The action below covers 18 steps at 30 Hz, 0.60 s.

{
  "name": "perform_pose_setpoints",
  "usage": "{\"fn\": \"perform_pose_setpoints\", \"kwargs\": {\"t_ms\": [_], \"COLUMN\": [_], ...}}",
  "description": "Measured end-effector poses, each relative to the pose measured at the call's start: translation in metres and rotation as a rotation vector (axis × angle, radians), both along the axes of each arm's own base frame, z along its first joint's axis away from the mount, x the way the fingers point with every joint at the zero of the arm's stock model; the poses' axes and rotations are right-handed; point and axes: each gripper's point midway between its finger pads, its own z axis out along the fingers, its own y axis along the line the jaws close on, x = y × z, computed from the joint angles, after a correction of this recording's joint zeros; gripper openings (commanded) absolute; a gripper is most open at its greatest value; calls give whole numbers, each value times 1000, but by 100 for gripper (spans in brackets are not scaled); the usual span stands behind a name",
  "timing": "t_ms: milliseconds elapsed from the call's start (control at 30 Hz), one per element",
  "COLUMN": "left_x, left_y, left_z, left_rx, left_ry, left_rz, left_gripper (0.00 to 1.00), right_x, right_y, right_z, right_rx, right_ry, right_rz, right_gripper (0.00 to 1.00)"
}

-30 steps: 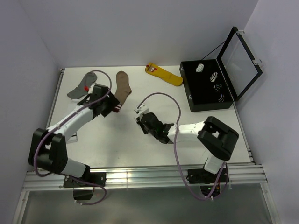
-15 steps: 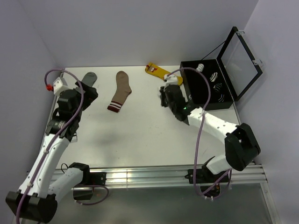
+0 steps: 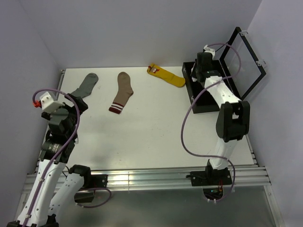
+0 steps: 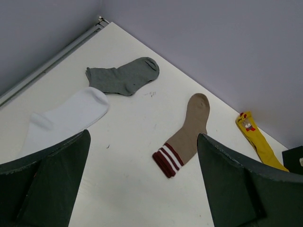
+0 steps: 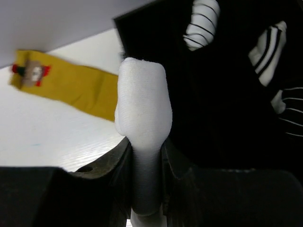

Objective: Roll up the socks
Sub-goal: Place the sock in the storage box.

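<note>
- Currently in the stow step: right gripper (image 5: 145,147) is clamped on a white roll (image 5: 143,101), a sock already bundled up, no stripes visible on it from here.
- Roll hangs over the rim of the black box (image 3: 213,108), lid (image 3: 241,59) up. Right wrist view has table and the yellow sock (image 5: 71,87) on one side of it and the box interior on the other.
- At least 2 striped rolls (image 5: 201,23) sit inside the box, well apart from the held one.
- Left gripper (image 4: 144,137) has its fingers spread wide, nothing between them, raised over the left side of the table (image 3: 142,137).
- Flat white sock (image 4: 66,117) lies unrolled on the table just below that gripper. The top view hides it behind the left arm.
- Not ours: grey sock (image 4: 125,75) just beyond the white one, brown sock (image 4: 187,125) mid-table. Both flat, untouched.
- My read: 1 sock rolled and nearly binned, 1 not yet started.
- Next move, as I see it: shift the right gripper further in over bare box floor, then let the fingers part so the roll drops clear of the rim.
- Risk: releasing at the rim could tip the roll out onto the table, or let it loosen.
- After that the flat white sock needs a pinch at 1 end to begin rolling. The left gripper is nearest.
</note>
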Motion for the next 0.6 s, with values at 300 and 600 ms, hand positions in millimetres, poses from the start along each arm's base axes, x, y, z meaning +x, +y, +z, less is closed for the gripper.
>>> {"fn": "perform_pose_setpoints", "kwargs": {"t_ms": [300, 600], "left_x": [-10, -12], "left_y": [20, 29], "left_z": [-22, -22], "left_rx": [61, 73], "left_ry": [30, 15], "left_rz": [97, 150], "left_gripper": [100, 98], "right_x": [47, 60], "right_y": [-55, -92], "right_z": [-54, -88], "right_rx": [34, 81], "right_ry": [144, 230], "right_rz": [-93, -147], "right_gripper": [0, 0]}}
